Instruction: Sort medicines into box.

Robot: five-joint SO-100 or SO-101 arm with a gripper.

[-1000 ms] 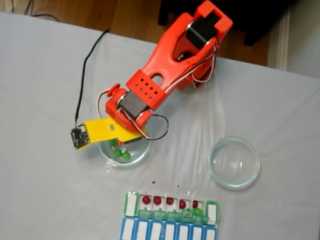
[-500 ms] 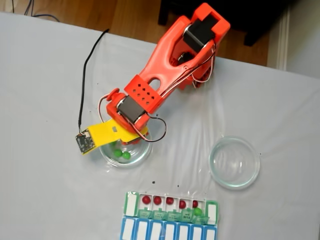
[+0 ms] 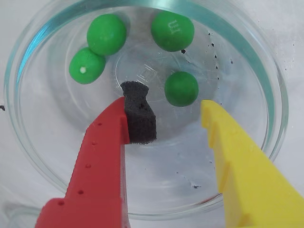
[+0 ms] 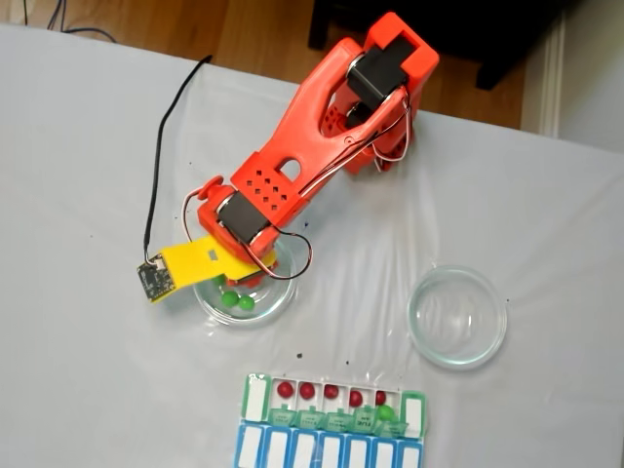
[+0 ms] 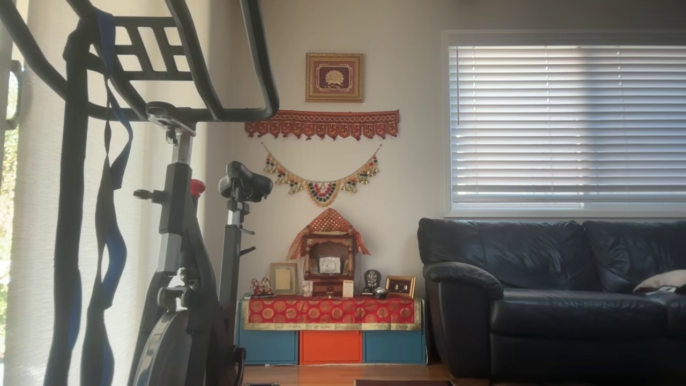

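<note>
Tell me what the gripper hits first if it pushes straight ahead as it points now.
Probably the nearest green ball, just beyond the open gripper, sitting in the glass dish. Depth is unclear; the dish floor could come first.

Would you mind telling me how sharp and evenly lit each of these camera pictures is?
Wrist view: sharp and bright up close; the green balls and glass dish are crisp, with light glints on the rim. Fixed view: soft and slightly blurred, evenly lit, so the lettering on the box is unreadable. Other view: backlit by the window blinds, leaving the exercise bike nearly silhouetted.

Beige wall, blinds-covered window point(image 5: 567, 123), black leather sofa point(image 5: 557, 297), exercise bike point(image 5: 177, 257), wooden floor point(image 5: 343, 373)
</note>
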